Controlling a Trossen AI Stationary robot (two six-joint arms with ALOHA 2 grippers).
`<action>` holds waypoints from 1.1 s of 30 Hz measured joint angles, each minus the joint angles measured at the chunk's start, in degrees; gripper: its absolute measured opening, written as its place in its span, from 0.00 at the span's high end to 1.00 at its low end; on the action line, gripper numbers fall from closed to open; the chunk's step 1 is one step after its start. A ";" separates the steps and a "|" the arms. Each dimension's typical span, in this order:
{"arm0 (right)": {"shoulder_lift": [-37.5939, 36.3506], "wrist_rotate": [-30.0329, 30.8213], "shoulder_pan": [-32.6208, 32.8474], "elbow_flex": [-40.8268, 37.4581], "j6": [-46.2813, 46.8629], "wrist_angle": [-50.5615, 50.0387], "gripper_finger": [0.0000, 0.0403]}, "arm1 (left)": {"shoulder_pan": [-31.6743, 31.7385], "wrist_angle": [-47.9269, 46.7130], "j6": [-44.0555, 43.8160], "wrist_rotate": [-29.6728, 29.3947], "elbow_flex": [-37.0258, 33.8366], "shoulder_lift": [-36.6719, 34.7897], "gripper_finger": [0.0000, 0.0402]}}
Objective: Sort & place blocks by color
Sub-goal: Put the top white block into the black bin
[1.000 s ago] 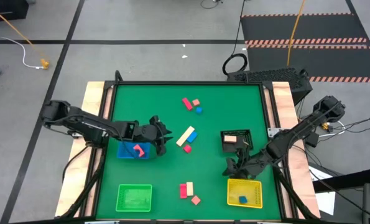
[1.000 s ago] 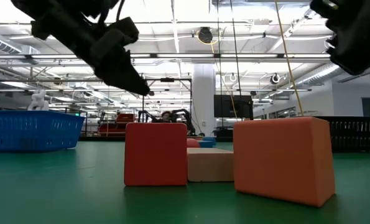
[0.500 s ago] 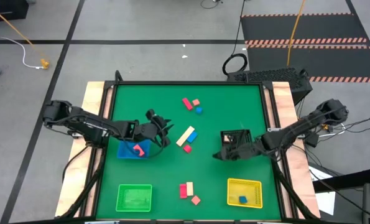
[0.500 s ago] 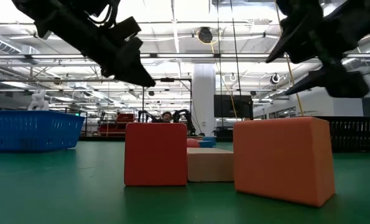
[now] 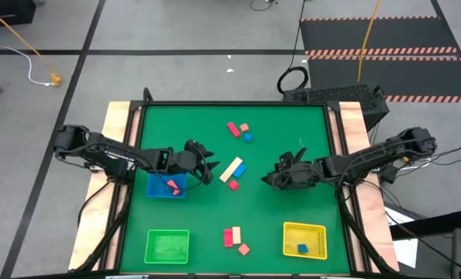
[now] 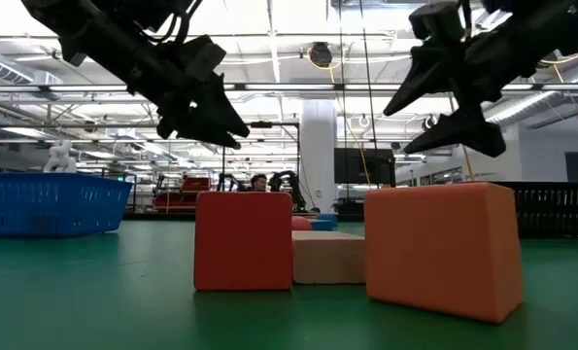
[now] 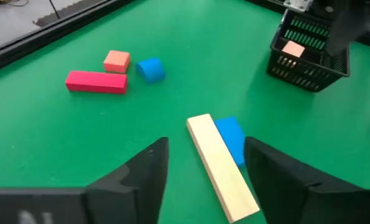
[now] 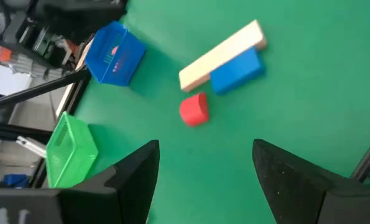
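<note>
Seen from above, your green desk [image 5: 215,225] fills the frame's centre. Four trays follow: blue tray [image 5: 166,184] at centre left holding a red piece, green tray [image 5: 166,246] at lower left, yellow tray [image 5: 304,239] at lower right holding a blue block, and black tray [image 7: 309,53] behind the right arm, holding a salmon block. The left pincer [image 5: 205,164] hovers beside the blue tray, fingers parted and empty; the right pincer [image 5: 270,175] hovers at centre right, wide and empty. Between them lie the cream bar [image 5: 231,168], blue block [image 5: 240,167] and red block [image 5: 233,185]; more blocks sit at upper centre and lower centre.
</note>
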 joint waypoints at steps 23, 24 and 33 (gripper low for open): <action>0.00 10.86 -6.57 -0.04 -24.60 15.67 0.39 | -6.15 12.00 -0.01 -1.00 3.16 18.69 0.48; 0.01 10.86 -6.58 -0.04 -25.64 16.84 0.39 | -6.28 12.12 0.10 -0.98 3.44 19.39 0.48; 0.00 10.64 -6.56 -0.04 -29.18 20.41 0.39 | -6.21 11.08 -1.25 -4.13 3.49 23.41 0.48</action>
